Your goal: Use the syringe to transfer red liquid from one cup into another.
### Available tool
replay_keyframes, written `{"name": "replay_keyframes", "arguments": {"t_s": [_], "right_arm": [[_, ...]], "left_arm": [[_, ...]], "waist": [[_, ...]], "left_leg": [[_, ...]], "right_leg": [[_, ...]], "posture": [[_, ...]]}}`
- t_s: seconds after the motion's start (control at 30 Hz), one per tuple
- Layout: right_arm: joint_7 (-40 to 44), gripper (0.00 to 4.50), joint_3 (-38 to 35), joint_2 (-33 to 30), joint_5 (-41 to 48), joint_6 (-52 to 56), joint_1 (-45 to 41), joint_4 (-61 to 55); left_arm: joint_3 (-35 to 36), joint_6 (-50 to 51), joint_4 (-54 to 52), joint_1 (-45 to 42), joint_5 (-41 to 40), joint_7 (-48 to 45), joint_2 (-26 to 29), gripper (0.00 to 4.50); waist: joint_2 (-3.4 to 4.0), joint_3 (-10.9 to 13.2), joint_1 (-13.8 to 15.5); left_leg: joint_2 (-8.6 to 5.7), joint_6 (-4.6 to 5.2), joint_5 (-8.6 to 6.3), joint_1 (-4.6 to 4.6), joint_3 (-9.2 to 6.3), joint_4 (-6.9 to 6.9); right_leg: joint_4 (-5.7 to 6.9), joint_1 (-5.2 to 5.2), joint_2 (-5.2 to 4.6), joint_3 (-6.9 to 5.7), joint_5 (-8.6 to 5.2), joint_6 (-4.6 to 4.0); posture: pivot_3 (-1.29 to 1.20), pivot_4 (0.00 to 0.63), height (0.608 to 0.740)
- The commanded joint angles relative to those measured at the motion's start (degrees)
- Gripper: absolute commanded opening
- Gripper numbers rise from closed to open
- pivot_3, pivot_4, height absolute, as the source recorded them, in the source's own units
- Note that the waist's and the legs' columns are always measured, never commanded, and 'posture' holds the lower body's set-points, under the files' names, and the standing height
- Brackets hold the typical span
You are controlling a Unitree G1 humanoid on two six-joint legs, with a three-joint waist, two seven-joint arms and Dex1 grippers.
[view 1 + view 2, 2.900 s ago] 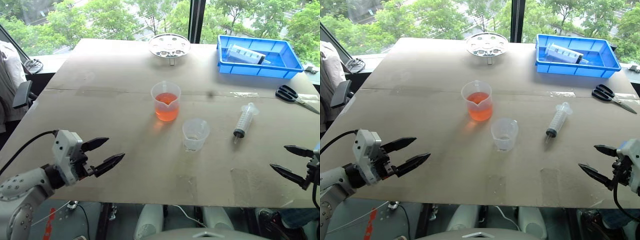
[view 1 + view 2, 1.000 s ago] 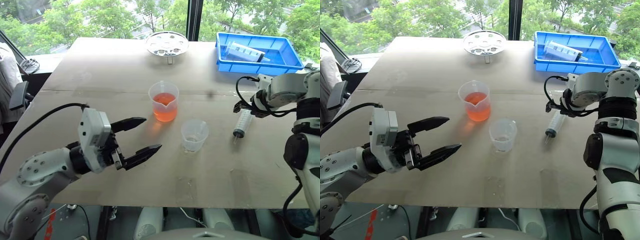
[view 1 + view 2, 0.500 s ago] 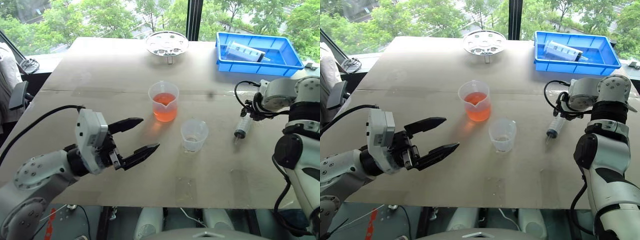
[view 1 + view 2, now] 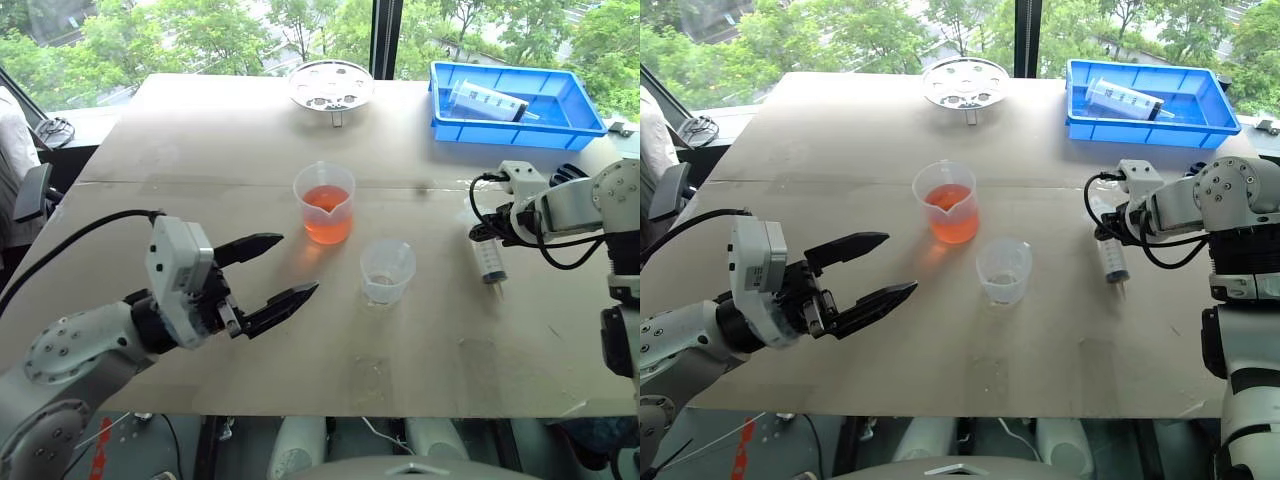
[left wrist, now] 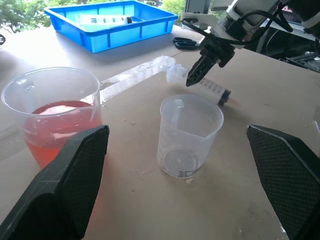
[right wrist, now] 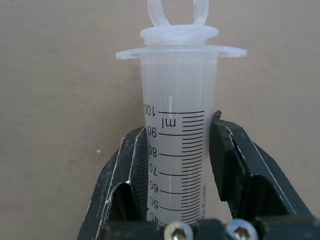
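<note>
Brown table before windows; perhaps trees outside.

Head pair overhead, wrist views close

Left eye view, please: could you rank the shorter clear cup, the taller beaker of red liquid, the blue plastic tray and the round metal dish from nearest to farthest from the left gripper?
From the open left gripper:
1. Taller clear beaker of red liquid, just beyond the fingertips.
2. Shorter clear cup, to their right; close to the first.
3. Round metal dish, far edge.
4. Blue plastic tray, far right corner.
</note>
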Motion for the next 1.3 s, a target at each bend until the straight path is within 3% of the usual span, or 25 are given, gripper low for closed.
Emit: {"name": "replay_keyframes", "arguments": {"t_s": [0.03,0.23,0.37,0.47,0.5,0.63,0.77,0.8,0.93,0.97,1.07,1.17,1.3], "right_arm": [[25.85,1.36,15.85,-12.20,-9.75,-13.96,2.36,-16.57],[43.66,1.36,23.20,-17.99,-23.91,-28.54,4.83,-18.76],[49.92,1.36,23.51,-19.24,-31.24,-35.54,7.35,-19.28],[52.05,1.36,22.32,-17.36,-33.33,-34.95,8.13,-18.40],[52.17,2.40,21.61,-16.34,-33.38,-33.70,8.14,-17.94],[51.20,4.05,19.11,-12.35,-32.73,-25.38,6.76,-17.47],[49.28,4.05,17.23,-9.05,-33.57,-19.73,5.95,-16.67],[49.32,3.43,17.03,-8.99,-33.98,-19.70,6.00,-16.85],[49.39,1.77,14.52,-9.72,-34.42,-20.15,6.24,-19.06],[51.19,1.56,11.61,-10.44,-32.51,-21.02,6.35,-19.69],[56.56,1.50,1.40,-10.00,-24.68,-20.43,4.56,-18.60],[54.92,1.50,-13.94,-2.04,-15.43,-20.20,-3.43,-11.81],[39.89,1.50,-28.65,17.62,-6.77,-23.29,-10.33,-7.98]], "left_arm": [[0.03,-0.82,-0.53,-1.15,-0.35,-0.01,0.62,4.50],[-0.53,-0.45,0.32,-2.77,-0.13,-0.24,1.21,4.50],[-0.84,-0.53,0.16,-3.04,0.01,0.18,1.27,4.50],[-1.23,-0.61,-0.06,-3.14,0.20,0.53,1.16,4.50],[-1.29,-0.64,-0.08,-3.17,0.19,0.60,1.16,4.50],[-1.62,-0.75,0.19,-3.60,0.30,0.73,1.19,4.50],[-2.21,-0.75,0.26,-4.11,0.59,0.96,0.94,4.50],[-2.26,-0.79,0.18,-4.04,0.67,0.99,0.82,4.50],[-1.92,-0.96,0.10,-3.46,1.02,0.99,0.46,4.50],[-1.72,-1.05,0.09,-3.25,1.19,1.34,0.16,4.50],[-1.07,-1.65,-0.03,-2.64,2.43,2.66,-0.94,4.50],[0.82,-3.42,1.25,-3.15,3.84,7.36,-4.59,4.50],[2.48,-3.46,3.96,-4.81,3.87,10.92,-6.46,4.50]], "waist": [[0.07,0.05,0.14],[0.03,0.07,-0.16],[0.02,0.08,0.34],[0.00,0.06,0.92],[-0.02,0.06,0.95],[-0.02,0.06,1.06],[-0.02,0.06,1.10],[-0.02,0.06,1.14],[-0.02,0.06,1.21],[-0.01,0.06,1.20],[0.03,0.11,1.20],[0.02,0.12,0.74],[-0.20,0.00,0.59]], "left_leg": [[0.00,0.00,0.00,0.00,0.00,0.00],[0.04,-0.01,0.00,0.06,0.11,0.03],[0.04,-0.01,0.00,0.07,0.10,0.04],[0.04,-0.02,0.00,0.07,0.11,0.06],[0.04,-0.02,0.01,0.07,0.10,0.06],[0.05,-0.03,0.01,0.08,0.09,0.08],[0.04,-0.03,0.01,0.08,0.09,0.09],[0.04,-0.03,0.01,0.08,0.09,0.09],[0.02,-0.03,0.01,0.07,0.09,0.09],[0.01,-0.03,0.01,0.07,0.09,0.09],[0.00,-0.02,0.01,0.06,0.10,0.09],[0.00,-0.02,0.00,0.08,0.10,0.09],[0.06,-0.02,0.01,0.25,0.10,0.10]], "right_leg": [[0.00,-0.03,-0.04,-0.02,-0.01,0.01],[-0.04,-0.02,-0.02,0.04,0.00,0.02],[-0.05,0.00,-0.04,0.02,0.00,0.02],[-0.05,0.01,-0.05,0.03,0.00,0.01],[-0.05,0.01,-0.05,0.03,0.00,0.00],[0.00,0.02,-0.06,0.03,0.00,-0.01],[0.01,0.02,-0.08,0.03,0.01,-0.02],[0.01,0.02,-0.09,0.03,0.00,-0.02],[0.01,0.02,-0.11,0.01,0.00,-0.02],[0.01,0.02,-0.11,0.01,0.01,-0.02],[0.01,0.02,-0.12,0.02,0.01,-0.01],[0.05,0.03,-0.10,0.04,0.02,0.00],[0.35,0.05,0.04,0.12,0.02,-0.02]], "posture": [[0.00,0.150,0.740],[0.00,0.150,0.740],[0.00,0.150,0.740],[0.00,0.150,0.740],[0.00,0.150,0.740],[0.00,0.150,0.740],[0.00,0.150,0.740],[0.00,0.150,0.740],[0.00,0.150,0.740],[0.00,0.150,0.740],[0.00,0.150,0.740],[0.00,0.150,0.740],[0.00,0.150,0.740]]}}
